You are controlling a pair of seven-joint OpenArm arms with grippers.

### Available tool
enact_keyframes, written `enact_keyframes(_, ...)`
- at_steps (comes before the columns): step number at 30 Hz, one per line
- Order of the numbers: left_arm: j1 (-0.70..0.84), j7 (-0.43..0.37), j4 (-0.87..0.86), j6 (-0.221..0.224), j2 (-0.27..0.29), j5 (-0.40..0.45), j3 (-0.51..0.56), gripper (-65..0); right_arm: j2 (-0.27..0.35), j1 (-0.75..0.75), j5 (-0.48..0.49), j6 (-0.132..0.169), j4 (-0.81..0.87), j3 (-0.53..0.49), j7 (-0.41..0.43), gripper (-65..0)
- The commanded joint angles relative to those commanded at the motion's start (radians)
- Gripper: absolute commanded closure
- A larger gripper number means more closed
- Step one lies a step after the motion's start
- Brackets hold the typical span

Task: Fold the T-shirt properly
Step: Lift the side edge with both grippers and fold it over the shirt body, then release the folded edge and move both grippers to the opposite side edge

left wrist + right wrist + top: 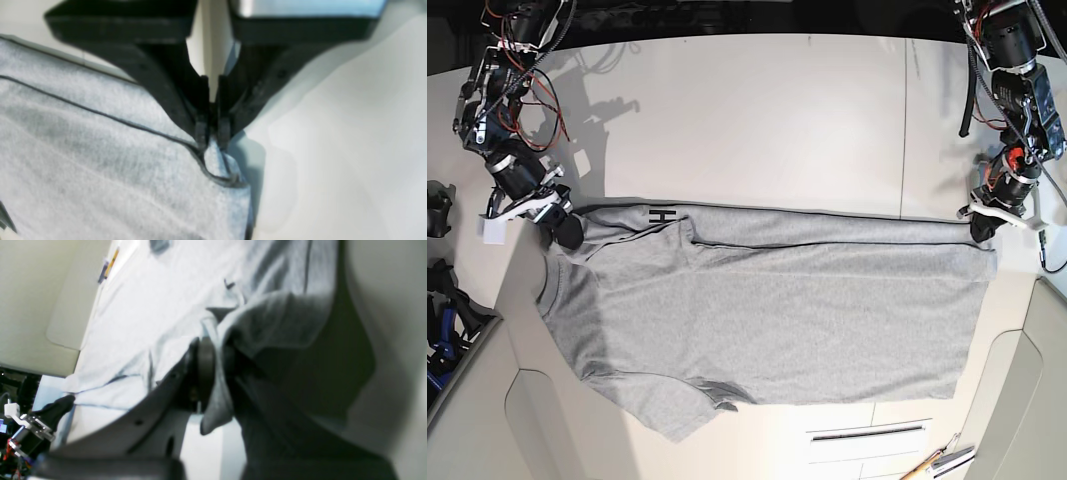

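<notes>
The T-shirt (767, 300) lies spread across the white bench (757, 120), its long axis running from 9 o'clock to 3 o'clock in the base view, with the far long edge already turned over so that a sliver of black lettering (661, 215) shows near 10 o'clock. The left pincer (212, 133) is clenched on the hem corner at 3 o'clock, where the dark stitched seam curls up between its tips in the left wrist view. The right pincer (217, 370) is clenched on a bunch of grey cloth at the shoulder end near 9 o'clock, the fabric draping over and past its tip. The step in hand looks like a lengthwise fold, with both arms holding the 2 ends of the far edge. To do it well, I would keep the edge taut between the 2 grips so the middle does not sag, lift both ends together to the same height, and carry them toward 6 o'clock at a matched pace so the crease runs straight. The near sleeve (692, 405) at 7 o'clock is rumpled and may need tucking in. Release should wait until the cloth rests flat, or the corner may spring back.
</notes>
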Motion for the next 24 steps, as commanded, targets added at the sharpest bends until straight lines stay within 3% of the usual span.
enact_keyframes(4, -0.013, 0.024, 0.021, -0.008, 0.0, -0.001, -0.017, 0.0, 0.006, 0.002, 0.0, 0.0, 0.008, 0.002, -0.049, 0.0)
enact_keyframes(8, -0.008, 0.137, 0.08, -0.048, 0.0, -0.032, -0.021, 0.0, 0.005, -0.002, 0.037, 0.001, 0.044, 0.013, -0.119, 0.0)
enact_keyframes(16, 0.13, 0.146, 0.244, -0.048, 0.001, -0.088, -0.09, 0.0, 0.043, -0.117, 0.037, 0.001, 0.21, 0.014, -0.13, 0.0)
enact_keyframes(24, 0.286, 0.166, 0.331, -0.048, 0.002, -0.13, -0.093, 0.0, 0.105, -0.263, 0.058, 0.001, 0.322, 0.015, -0.144, 0.0)
